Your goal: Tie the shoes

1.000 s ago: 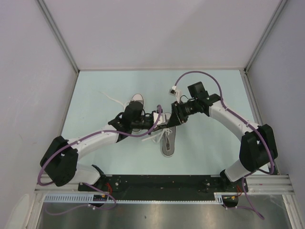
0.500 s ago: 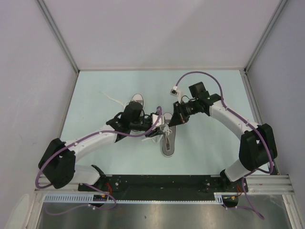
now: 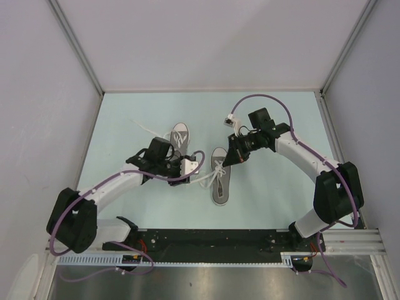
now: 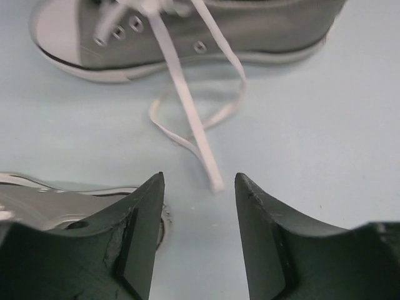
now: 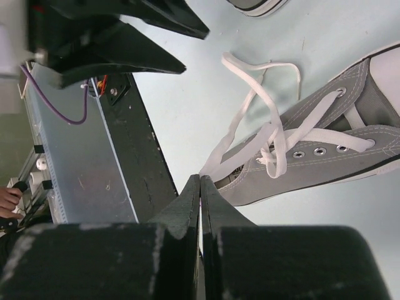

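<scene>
Shoes (image 3: 220, 181) with loose laces (image 4: 186, 106); right tool (image 5: 200, 179) closed, perhaps on one.

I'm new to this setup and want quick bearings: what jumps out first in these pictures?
Two small grey shoes lie in the middle of the table, their white laces sprawled loose. The right gripper is shut on one of the laces beside the nearer shoe. The left gripper hangs open over a loose end.

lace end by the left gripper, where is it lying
Left wrist view: the lace end lies on the table just ahead of the open left gripper, trailing from the grey shoe beyond.
</scene>
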Controlling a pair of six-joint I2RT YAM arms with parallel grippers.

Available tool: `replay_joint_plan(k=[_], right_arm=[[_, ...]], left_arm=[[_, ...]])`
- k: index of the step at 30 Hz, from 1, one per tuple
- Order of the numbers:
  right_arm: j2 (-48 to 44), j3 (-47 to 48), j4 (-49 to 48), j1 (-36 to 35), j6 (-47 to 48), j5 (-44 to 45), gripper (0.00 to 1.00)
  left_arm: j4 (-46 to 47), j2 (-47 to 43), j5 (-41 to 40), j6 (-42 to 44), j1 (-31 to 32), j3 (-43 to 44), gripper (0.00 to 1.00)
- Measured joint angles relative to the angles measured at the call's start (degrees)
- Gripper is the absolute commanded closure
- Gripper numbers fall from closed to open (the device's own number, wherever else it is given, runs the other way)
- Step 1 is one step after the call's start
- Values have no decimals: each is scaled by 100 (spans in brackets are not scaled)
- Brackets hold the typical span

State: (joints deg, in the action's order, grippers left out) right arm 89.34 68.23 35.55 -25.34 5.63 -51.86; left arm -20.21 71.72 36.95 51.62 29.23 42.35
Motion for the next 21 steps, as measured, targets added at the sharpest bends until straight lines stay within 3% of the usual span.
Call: replay_joint_plan(k=[6, 10, 13, 14, 17, 18, 21], right_arm=[[0, 0, 0, -22, 15, 31, 100], [0, 0, 0, -22, 22, 48, 100], [0, 0, 4, -20, 39, 59, 100], [0, 0, 7, -20, 42, 61, 100], [0, 0, 13, -15, 42, 66, 100], [0, 0, 13, -15, 42, 70, 100], [0, 0, 11, -15, 42, 114, 100]], left_arm=[[-173, 732, -234, 466, 0, -55, 43], [-232, 1137, -317, 645, 31, 48, 48], [-280, 1384, -387, 765, 74, 160, 64], [-295, 1434, -404, 798, 90, 179, 76], [-356, 1541, -487, 905, 142, 223, 95], [-393, 1539, -514, 944, 153, 225, 100], [-564, 1451, -533, 1003, 153, 258, 100]])
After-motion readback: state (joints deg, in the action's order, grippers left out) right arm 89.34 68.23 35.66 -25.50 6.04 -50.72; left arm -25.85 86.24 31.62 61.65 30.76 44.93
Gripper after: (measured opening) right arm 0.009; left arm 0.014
